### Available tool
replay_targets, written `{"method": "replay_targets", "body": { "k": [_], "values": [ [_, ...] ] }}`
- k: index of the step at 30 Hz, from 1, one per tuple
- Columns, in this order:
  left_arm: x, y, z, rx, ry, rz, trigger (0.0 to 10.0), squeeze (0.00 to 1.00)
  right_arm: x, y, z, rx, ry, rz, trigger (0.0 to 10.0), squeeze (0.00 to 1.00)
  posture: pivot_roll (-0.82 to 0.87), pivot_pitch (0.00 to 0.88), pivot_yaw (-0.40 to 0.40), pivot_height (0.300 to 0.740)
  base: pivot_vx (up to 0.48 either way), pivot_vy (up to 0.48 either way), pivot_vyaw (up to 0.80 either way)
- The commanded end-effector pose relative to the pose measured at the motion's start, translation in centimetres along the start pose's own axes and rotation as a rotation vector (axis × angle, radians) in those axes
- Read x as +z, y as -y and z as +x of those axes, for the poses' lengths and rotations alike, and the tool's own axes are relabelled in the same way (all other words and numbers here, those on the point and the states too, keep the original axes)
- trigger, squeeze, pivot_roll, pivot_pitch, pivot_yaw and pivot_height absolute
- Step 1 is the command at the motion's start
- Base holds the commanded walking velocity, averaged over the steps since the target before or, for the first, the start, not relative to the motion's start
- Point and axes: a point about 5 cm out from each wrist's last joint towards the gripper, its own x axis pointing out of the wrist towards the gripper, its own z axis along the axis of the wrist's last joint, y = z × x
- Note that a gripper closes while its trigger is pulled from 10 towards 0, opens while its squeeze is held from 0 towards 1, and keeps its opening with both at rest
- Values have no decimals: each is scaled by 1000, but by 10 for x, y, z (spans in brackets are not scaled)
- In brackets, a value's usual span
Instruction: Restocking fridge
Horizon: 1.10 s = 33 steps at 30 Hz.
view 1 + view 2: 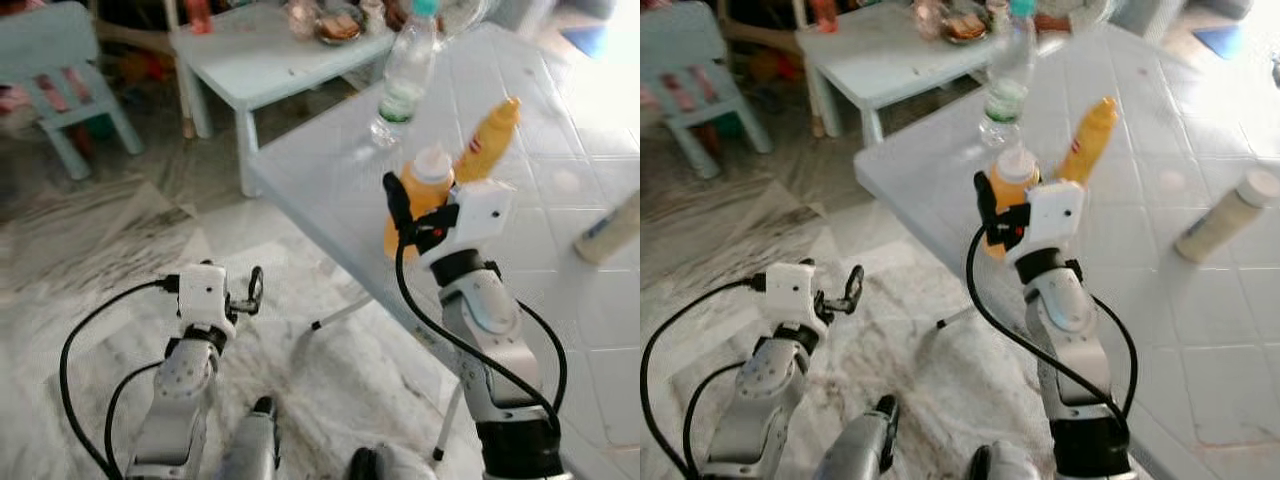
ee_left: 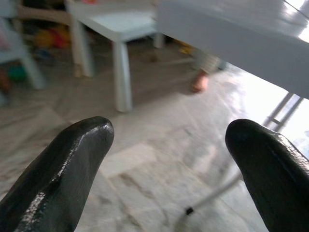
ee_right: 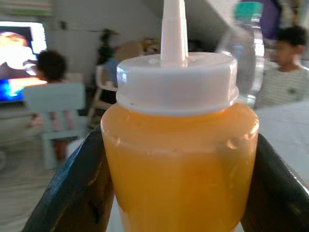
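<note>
My right tool [image 3: 179, 159] is clamped on the orange sauce bottle [image 1: 420, 200], one black finger [image 3: 72, 188] pressed on each side of its body just below the white nozzle cap [image 3: 176, 82]. The bottle stands upright near the edge of the white tiled bench [image 1: 560, 290], at about one o'clock in my head view. Just beyond it, at its one o'clock, I see a yellow mustard bottle [image 1: 488, 140] leaning away, and at twelve o'clock a clear water bottle [image 1: 405, 75] with a green label. A pale cylindrical bottle [image 1: 1225, 217] stands upright well apart, toward three o'clock. My left tool [image 2: 169, 169] hangs over the marble floor [image 1: 120, 260] at about eight o'clock, fingers spread wide with nothing between them. At eleven o'clock I can see a small pale-blue table [image 1: 260, 60] and a matching chair [image 1: 60, 60]. People sit blurred in the background of my right wrist view.
</note>
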Motion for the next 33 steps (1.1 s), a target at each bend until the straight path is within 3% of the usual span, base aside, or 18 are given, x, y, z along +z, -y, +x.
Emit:
{"method": "replay_targets", "body": {
  "k": [1, 10, 17, 23, 29, 33],
  "values": [
    [-12, 0, -3, -6, -41, 6, 10000, 0, -22, -5, -8, 15, -94, 17, 10000, 0, 86, 139, -60, 740, 0, 0, 800],
    [-11, 1, -2, 13, -25, -6, 10000, 0, -28, -19, -8, 80, -108, 32, 10000, 0, 112, 136, -68, 740, 0, 0, 800],
    [-17, 9, -7, -28, -38, 12, 10000, 0, -32, -8, -15, 13, -110, 10, 10000, 0, 105, 122, -43, 740, 0, 0, 800],
    [-26, 3, -11, -15, -71, 36, 10000, 0, -38, 1, -26, -37, -129, 10, 10000, 0, 96, 114, -30, 740, 0, 0, 800],
    [-15, -20, -16, 39, 17, 105, 10000, 0, -35, 22, -41, -175, -111, -58, 10000, 0, 103, 73, -7, 740, 0, 0, 800],
    [-20, -26, -13, 54, -3, 108, 10000, 0, -38, 24, -42, -188, -114, -57, 10000, 0, 98, 59, 5, 740, 0, 0, 800]
  ]
}}
